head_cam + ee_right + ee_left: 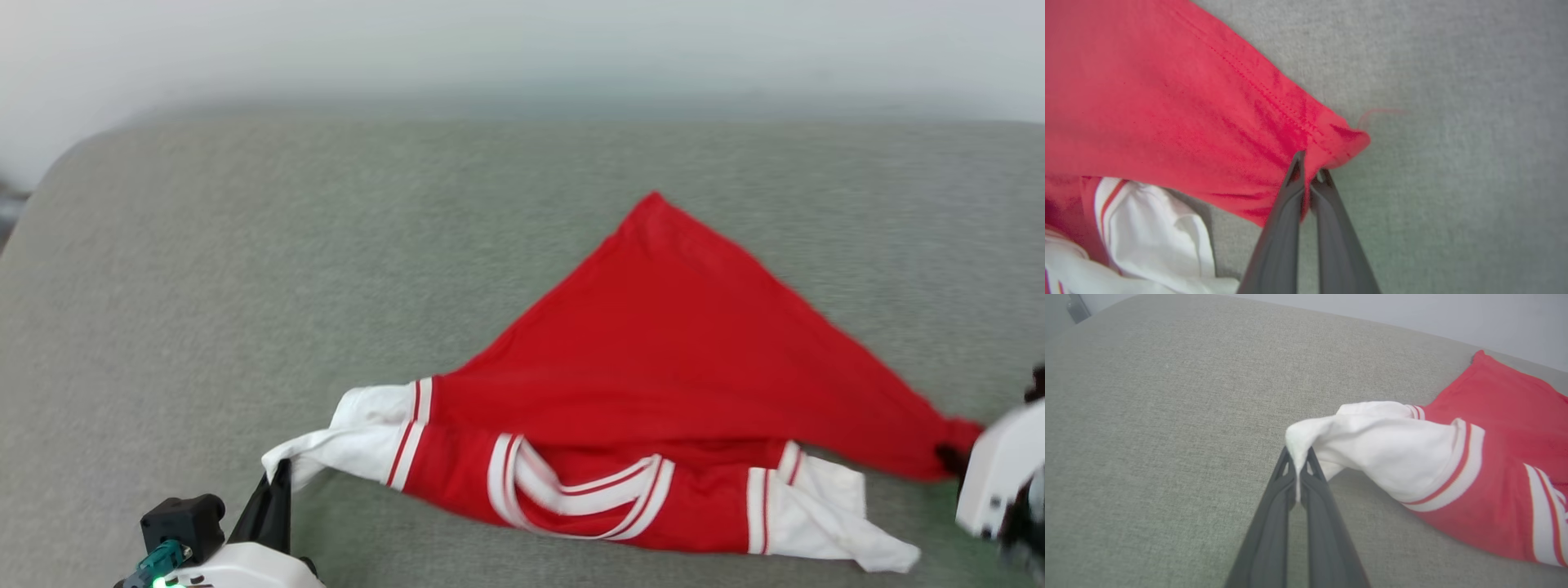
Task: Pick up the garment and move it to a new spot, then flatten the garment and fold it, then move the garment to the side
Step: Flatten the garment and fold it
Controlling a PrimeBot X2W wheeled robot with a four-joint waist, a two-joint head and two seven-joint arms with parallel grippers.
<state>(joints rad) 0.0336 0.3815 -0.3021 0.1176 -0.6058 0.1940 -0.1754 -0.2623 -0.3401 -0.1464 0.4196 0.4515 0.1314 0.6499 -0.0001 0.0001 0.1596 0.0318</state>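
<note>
In the head view, the garment (678,343) lay as a red triangle on the grey fabric surface (245,269), stretched between the two sets of jaws: the left jaws held its white sleeve (359,441) and the right jaws its red corner (922,445). In the left wrist view, the left jaws were pinched together on the sleeve (1384,445) tip, with the garment (1494,465) trailing off to their right. In the right wrist view, the right jaws were clamped on the stitched hem corner (1331,143), and the rest of the garment (1167,102) spread to their left.
</note>
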